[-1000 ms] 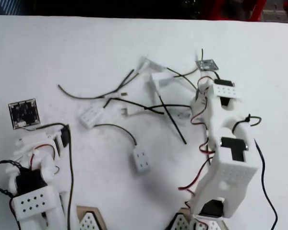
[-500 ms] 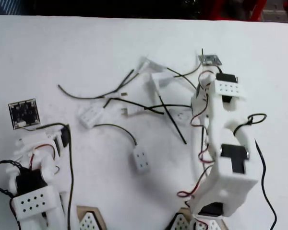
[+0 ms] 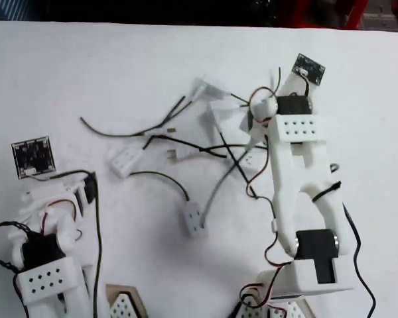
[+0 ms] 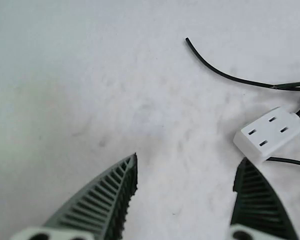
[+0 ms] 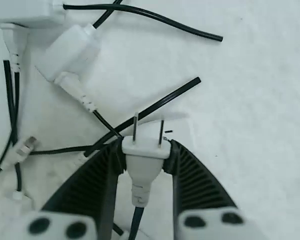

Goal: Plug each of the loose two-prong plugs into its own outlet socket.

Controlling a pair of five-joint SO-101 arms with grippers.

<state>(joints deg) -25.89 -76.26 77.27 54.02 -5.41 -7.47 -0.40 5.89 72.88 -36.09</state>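
My right gripper (image 5: 144, 147) is shut on a white two-prong plug (image 5: 141, 150) by its body, with the prongs pointing away from the wrist. Just past the prongs lies a white outlet socket (image 5: 174, 124). In the high view this gripper (image 3: 254, 132) sits at the right of the tangle of cords. More white plugs (image 5: 72, 52) lie beyond. Two other sockets (image 3: 126, 158) (image 3: 196, 219) rest mid-table, and a loose plug (image 3: 176, 154) lies between them. My left gripper (image 4: 188, 160) hangs open above bare table near a socket (image 4: 267, 131), holding nothing.
Black cords (image 3: 129, 131) cross the middle of the white table (image 3: 66, 73). A cut cord end (image 4: 187, 40) lies ahead of the left gripper. The left arm (image 3: 46, 252) is folded at the near left corner. Wooden mounts (image 3: 123, 303) stand at the front edge.
The right arm has stretched farther out and turned its wrist, carrying its camera board up and to the right. A cord by it has shifted. The left arm has not moved.
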